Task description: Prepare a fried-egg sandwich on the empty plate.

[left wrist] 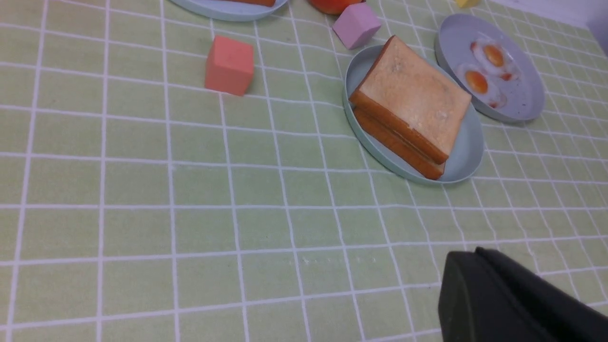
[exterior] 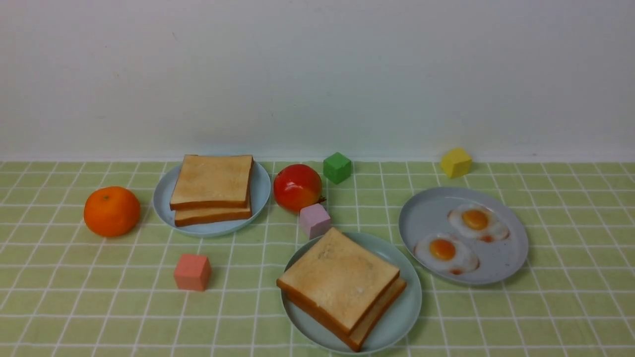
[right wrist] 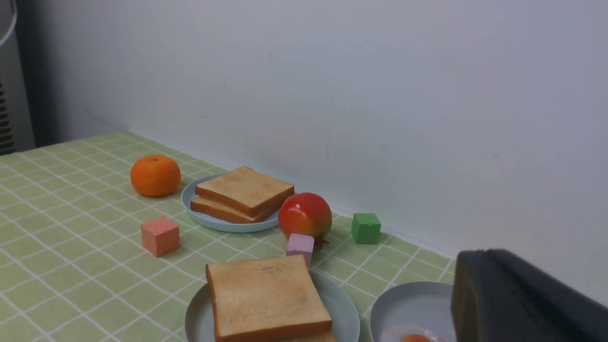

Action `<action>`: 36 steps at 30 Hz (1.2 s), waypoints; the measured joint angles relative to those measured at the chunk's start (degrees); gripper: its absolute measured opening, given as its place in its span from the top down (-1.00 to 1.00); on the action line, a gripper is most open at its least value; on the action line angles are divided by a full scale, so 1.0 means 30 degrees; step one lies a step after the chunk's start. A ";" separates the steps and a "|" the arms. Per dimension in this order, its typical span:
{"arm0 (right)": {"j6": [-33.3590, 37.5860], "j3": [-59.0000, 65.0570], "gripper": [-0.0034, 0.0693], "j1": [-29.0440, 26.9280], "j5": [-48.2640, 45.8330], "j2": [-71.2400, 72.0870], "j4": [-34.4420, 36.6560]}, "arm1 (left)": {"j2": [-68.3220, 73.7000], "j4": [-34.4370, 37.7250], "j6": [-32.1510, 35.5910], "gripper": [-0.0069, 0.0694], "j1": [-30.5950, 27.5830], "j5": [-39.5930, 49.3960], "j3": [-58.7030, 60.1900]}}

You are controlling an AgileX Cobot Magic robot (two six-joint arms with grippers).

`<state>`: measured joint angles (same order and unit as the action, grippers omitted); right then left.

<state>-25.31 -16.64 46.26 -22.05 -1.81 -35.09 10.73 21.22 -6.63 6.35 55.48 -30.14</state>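
Teal plate point(exterior: 404, 317); tan toast point(exterior: 340, 277); green-white checked cloth point(exterior: 99, 307).

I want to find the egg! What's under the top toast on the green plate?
Under the top toast on the green plate lies a second toast slice. Whether an egg sits between them cannot be seen; the top slice covers it.

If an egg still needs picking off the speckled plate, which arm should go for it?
Probably the right. The speckled plate lies on the robot's right, close by the right hand; the left hand sits farther off.
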 joint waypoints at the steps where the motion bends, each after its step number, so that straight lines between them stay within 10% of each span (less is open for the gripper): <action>1: 0.0000 0.0000 0.87 0.0000 0.0000 0.0000 0.0000 | 0.0000 -0.0047 0.0000 0.85 0.0000 -0.0026 0.0000; 14: 0.0000 0.0000 0.86 0.0000 0.0000 0.0000 0.0000 | -0.3785 -0.6187 0.1832 0.85 -0.0017 -1.0237 0.8470; 36: 0.0000 0.0021 0.78 0.0000 -0.0001 0.0000 0.0000 | -0.3785 -0.6193 0.1865 0.81 -0.1290 -1.0970 1.0595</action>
<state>-25.31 -16.58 46.26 -22.05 -1.81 -35.09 -0.62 2.64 -1.04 2.48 22.57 1.64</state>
